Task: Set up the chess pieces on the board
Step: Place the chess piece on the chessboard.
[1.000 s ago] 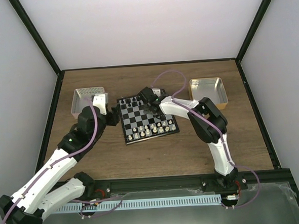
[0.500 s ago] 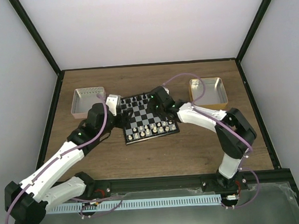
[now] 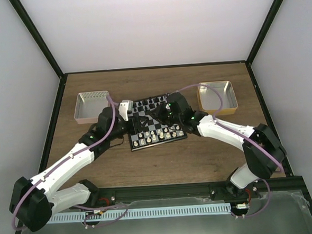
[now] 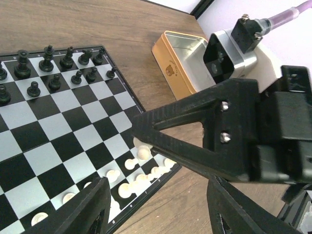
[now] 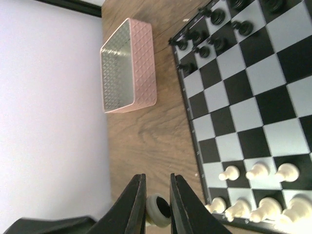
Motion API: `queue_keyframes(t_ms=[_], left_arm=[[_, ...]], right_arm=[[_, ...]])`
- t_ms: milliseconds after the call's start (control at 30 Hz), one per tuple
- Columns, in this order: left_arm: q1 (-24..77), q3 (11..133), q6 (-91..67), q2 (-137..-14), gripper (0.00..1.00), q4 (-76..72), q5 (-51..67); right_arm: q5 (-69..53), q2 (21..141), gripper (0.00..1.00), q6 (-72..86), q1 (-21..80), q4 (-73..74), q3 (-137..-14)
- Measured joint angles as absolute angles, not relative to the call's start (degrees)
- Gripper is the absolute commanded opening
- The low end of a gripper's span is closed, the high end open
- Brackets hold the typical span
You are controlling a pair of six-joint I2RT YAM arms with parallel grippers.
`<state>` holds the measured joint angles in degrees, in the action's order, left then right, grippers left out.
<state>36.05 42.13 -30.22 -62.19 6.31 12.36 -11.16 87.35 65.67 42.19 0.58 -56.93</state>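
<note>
Well, tight quarters: right gripper (image 5: 157, 183) with a piece between its fingers low beside the cream pawns (image 5: 257, 170), left gripper (image 4: 157, 185) gaping empty alongside; I fear a swipe toppling them.

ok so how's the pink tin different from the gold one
The pink tin has quilted, diamond-patterned walls. The gold tin has smooth walls with a small emblem on one side. The pink tin sits off the left side of the board, the gold tin off its right. Both are shallow, open-topped metal trays with silvery insides, resting on the wooden table.
</note>
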Motion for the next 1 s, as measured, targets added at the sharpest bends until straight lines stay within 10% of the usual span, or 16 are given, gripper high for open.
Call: queue_keyframes(t_ms=[1000], left_arm=[[36.05,42.04,-34.26,-66.35,0.19,3.7,14.55]], right_arm=[[-21.34,84.9,0.08,75.22,42.06,-10.26,-50.15]])
